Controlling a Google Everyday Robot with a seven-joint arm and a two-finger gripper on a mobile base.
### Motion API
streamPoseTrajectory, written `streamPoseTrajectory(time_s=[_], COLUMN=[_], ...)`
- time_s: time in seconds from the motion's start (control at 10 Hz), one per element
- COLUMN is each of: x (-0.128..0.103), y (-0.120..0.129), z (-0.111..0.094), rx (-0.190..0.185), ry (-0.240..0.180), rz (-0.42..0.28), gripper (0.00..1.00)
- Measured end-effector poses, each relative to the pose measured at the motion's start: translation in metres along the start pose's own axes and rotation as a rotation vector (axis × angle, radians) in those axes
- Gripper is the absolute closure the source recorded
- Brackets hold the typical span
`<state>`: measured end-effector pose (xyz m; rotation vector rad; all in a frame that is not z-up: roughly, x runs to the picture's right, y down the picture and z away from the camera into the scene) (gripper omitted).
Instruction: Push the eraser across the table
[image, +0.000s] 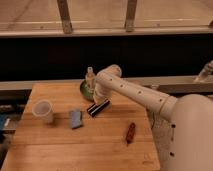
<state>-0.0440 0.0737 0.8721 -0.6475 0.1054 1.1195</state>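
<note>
The eraser, a black oblong block with white edges, lies slanted near the middle of the light wooden table. My gripper hangs at the end of the white arm, just behind the eraser and right above it, close to or touching its far side. The arm reaches in from the right.
A green bowl with a small bottle in it stands behind the gripper. A blue block lies left of the eraser, a white cup further left. A reddish-brown object lies front right.
</note>
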Motion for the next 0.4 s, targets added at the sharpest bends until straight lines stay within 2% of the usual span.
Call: streamPoseTrajectory(time_s=[0.2,0.3,0.4], x=[-0.001,0.0,0.001], y=[-0.018,-0.028,-0.03], z=[-0.013,-0.019,-0.02], rx=[0.076,0.103,0.11], ry=[-0.014,-0.017,-0.017], rz=[0.054,0.082,0.088], gripper=[1.0,1.0,0.95])
